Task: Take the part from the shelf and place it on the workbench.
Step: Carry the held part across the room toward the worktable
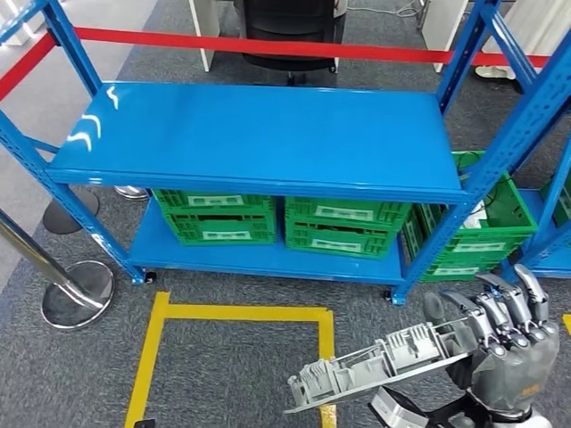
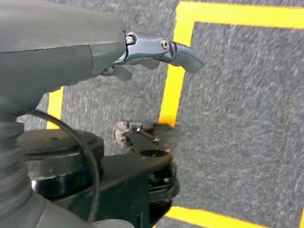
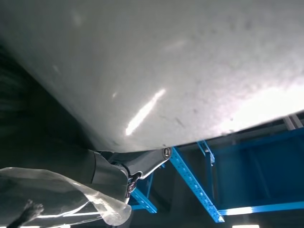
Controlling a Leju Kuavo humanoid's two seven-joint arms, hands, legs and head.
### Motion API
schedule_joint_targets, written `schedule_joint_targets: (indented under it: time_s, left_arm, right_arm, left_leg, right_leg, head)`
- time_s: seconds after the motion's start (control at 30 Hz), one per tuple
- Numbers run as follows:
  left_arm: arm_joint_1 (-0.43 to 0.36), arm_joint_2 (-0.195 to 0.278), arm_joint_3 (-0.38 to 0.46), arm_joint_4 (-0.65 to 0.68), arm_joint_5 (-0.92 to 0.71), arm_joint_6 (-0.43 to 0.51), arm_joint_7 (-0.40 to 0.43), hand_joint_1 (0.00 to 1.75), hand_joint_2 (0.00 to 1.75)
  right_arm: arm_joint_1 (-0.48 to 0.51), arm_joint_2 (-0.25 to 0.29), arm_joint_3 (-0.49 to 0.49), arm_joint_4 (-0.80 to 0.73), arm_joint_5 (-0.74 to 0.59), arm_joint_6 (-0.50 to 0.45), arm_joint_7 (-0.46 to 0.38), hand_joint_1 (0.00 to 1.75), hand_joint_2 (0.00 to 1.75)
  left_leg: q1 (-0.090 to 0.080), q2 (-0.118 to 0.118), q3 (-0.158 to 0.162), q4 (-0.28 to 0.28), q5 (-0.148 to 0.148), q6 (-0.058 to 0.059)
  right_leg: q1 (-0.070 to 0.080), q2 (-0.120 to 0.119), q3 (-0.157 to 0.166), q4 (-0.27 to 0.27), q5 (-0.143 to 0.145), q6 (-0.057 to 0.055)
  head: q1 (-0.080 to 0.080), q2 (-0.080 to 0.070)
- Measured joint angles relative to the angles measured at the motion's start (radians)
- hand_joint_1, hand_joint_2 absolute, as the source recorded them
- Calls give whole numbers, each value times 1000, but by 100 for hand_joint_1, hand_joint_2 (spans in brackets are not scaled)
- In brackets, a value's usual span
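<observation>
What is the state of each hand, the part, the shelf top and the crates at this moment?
right hand: holds the grey part at one end.
grey part: held off the floor, tilted.
left hand: hangs over the carpet, holding nothing.
blue shelf: top level bare.
green crates: stacked on the lower level.

Crates under shelf

Green crates, yellow floor tape, red barrier
</observation>
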Motion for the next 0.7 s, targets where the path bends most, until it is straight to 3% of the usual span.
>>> schedule_joint_targets:
  time_s: [0.07,0.13,0.17,0.2,0.27,0.3,0.33,0.37,0.4,0.47,0.53,0.57,0.63,0.7]
  left_arm:
    - [1,1,-2,0,-1,2,0,0,175]
    - [3,2,-4,0,-2,2,-1,0,175]
    - [4,2,-4,1,-2,3,-1,0,175]
    - [4,3,-5,1,-2,3,0,0,175]
    - [4,2,-6,2,-2,3,1,0,175]
    - [4,3,-6,2,-2,4,2,0,175]
    - [3,3,-6,2,-2,5,3,0,175]
    - [3,3,-6,2,-2,10,4,0,175]
    - [3,3,-6,2,-2,16,5,0,175]
    - [3,3,-6,2,-2,30,7,0,175]
    - [1,4,-7,2,-4,37,13,0,175]
    - [-1,4,-8,2,-7,39,17,0,175]
    - [-3,4,-11,2,-12,43,25,0,175]
    - [0,4,-13,2,-14,44,30,0,175]
  right_arm:
    - [2,2,-2,5,0,0,0,175,175]
    - [4,4,-4,10,0,0,0,175,175]
    - [4,6,-5,12,0,0,0,175,175]
    - [4,7,-6,14,-2,0,0,175,175]
    - [5,9,-7,18,-10,0,0,175,175]
    - [5,9,-7,21,-16,0,0,175,175]
    - [5,9,-7,25,-22,0,-1,175,175]
    - [5,10,-7,29,-26,0,-1,175,175]
    - [6,10,-7,34,-27,0,-1,175,175]
    - [7,13,-8,43,-20,0,-1,175,175]
    - [10,16,-10,50,-8,0,-1,175,175]
    - [12,17,-11,53,-3,0,-1,175,175]
    - [16,19,-14,59,5,0,-1,175,175]
    - [17,21,-14,64,9,0,-1,175,175]
  left_leg:
    - [-5,-3,-14,21,9,-5]
    - [-4,-5,-19,27,13,-9]
    - [-2,-6,-23,37,-7,-14]
    - [1,-6,-30,62,-46,-20]
    - [4,-7,-46,167,-158,-30]
    - [5,-7,-52,229,-197,-31]
    - [5,-7,-51,277,-213,-30]
    - [5,-7,-38,295,-204,-26]
    - [3,-8,-11,278,-177,-19]
    - [-6,5,79,156,-123,4]
    - [-18,26,160,24,-120,22]
    - [-24,33,178,-14,-128,27]
    - [-24,24,183,-46,-125,27]
    - [-19,11,176,-65,-108,28]
  right_leg:
    - [2,0,31,-55,-36,-15]
    - [0,-3,15,-51,-33,-38]
    - [1,-5,5,-47,-25,-49]
    - [0,-7,-8,-46,-16,-58]
    - [3,-7,-31,-44,6,-68]
    - [5,-8,-43,-43,18,-69]
    - [7,-8,-56,-41,29,-69]
    - [10,-9,-70,-40,39,-70]
    - [14,-9,-83,-40,48,-71]
    - [19,-14,-100,-40,61,-73]
    - [22,-26,-105,-41,72,-70]
    - [21,-34,-106,-43,77,-66]
    - [20,-50,-110,-45,85,-56]
    - [19,-37,-128,-16,56,-47]
  head:
    - [3,0]
    - [-1,0]
    - [-2,0]
    - [-4,0]
    - [-10,0]
    - [-11,0]
    - [-12,0]
    - [-12,0]
    - [-12,0]
    - [-12,0]
    - [-12,0]
    - [-12,0]
    - [-11,0]
    - [-10,0]
